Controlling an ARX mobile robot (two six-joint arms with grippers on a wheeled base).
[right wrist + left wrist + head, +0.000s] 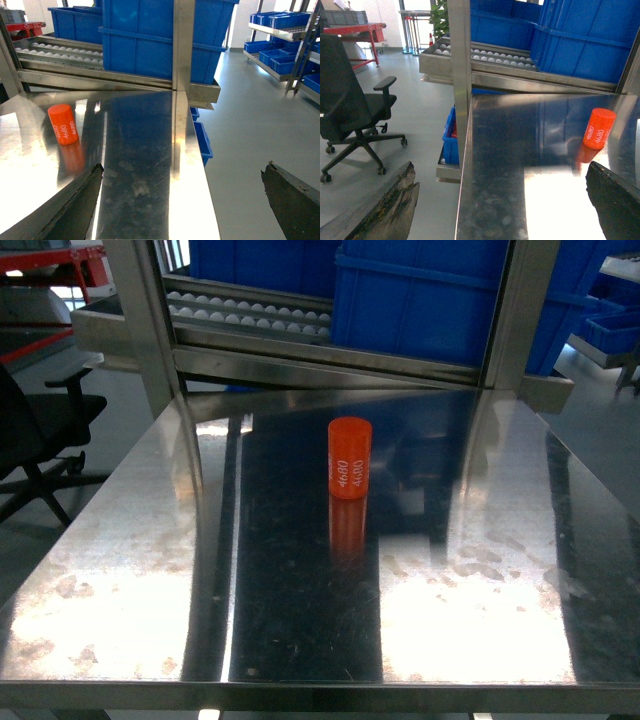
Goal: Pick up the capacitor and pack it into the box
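The capacitor [350, 458], an orange cylinder marked "4680", stands upright on the steel table [120, 580], near the centre and toward the far edge. Nothing touches it. The left gripper [502, 200] has its fingers [385, 205] spread wide apart, empty, at the table's left edge. The right gripper [182, 200] is likewise spread and empty, at the right edge. Blue bins [420, 290] sit on the roller rack [250, 312] behind the table. An office chair [350, 107] stands on the floor to the left.
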